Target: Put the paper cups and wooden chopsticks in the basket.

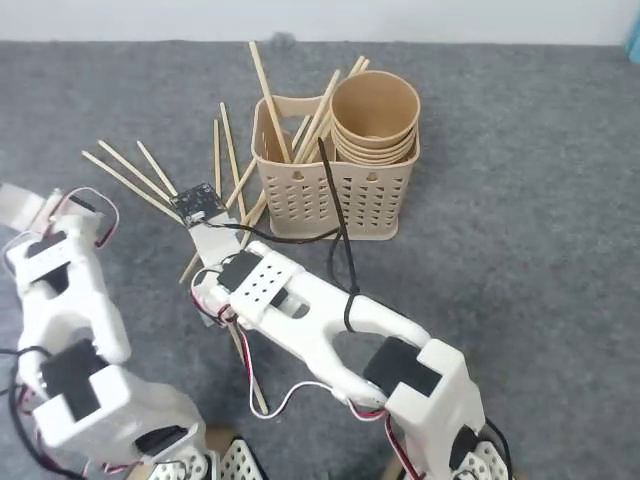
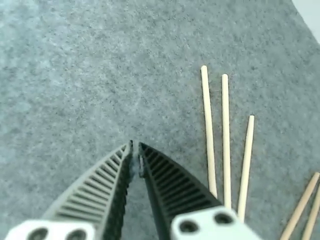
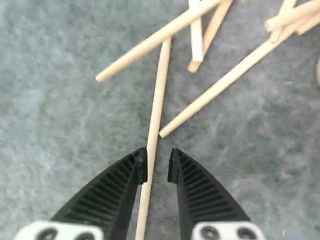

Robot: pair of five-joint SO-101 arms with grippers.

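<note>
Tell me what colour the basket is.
The basket is beige, with slotted walls; it shows best in the high view.

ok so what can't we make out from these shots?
- Cups, high view: nested in the basket, so their count is unclear.
- Chopsticks in basket, high view: lower ends hidden by its wall.
- Chopstick by the open right gripper, right wrist view: its near end runs off the picture edge.
- Loose chopsticks, high view: partly covered by the right arm.
</note>
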